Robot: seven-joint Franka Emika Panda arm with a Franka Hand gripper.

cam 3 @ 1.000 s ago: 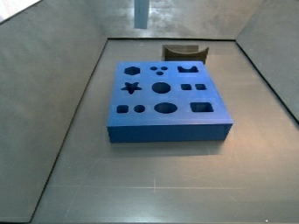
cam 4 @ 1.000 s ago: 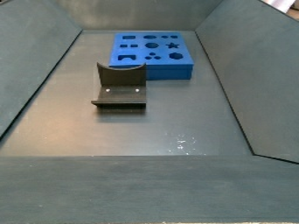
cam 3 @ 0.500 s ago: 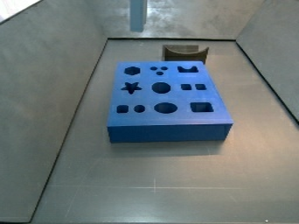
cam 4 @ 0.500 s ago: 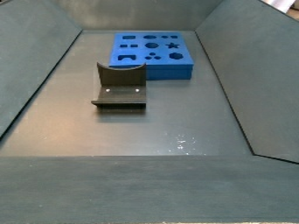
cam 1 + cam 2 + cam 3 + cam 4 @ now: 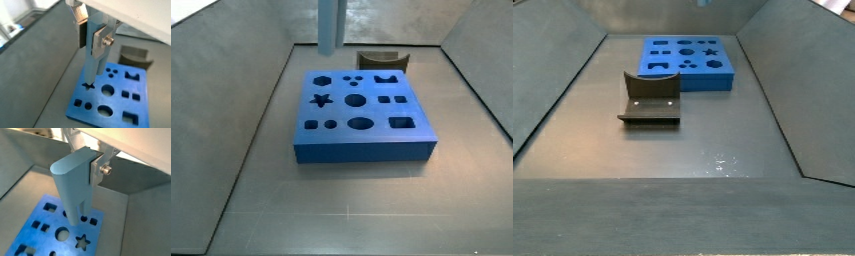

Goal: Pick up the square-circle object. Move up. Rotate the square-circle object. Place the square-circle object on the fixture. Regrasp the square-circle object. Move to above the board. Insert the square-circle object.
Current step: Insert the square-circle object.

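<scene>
The gripper (image 5: 92, 35) has shiny metal fingers (image 5: 102, 40) holding a smooth matt bar (image 5: 75, 183) above the matt plastic-looking board (image 5: 365, 110).

Long grey-blue square-circle object (image 5: 75, 183) hanging upright, clamped in the gripper (image 5: 93, 35) above the bright-blue board (image 5: 361, 112); dark notched fixture (image 5: 651, 97) on the floor just beside the board

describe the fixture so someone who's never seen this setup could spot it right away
Find the big blue board on the grey floor. The fixture stands on the floor beside it: small, dark, L-shaped, notched on top. The end effector holds the grey-blue bar above the board.
</scene>
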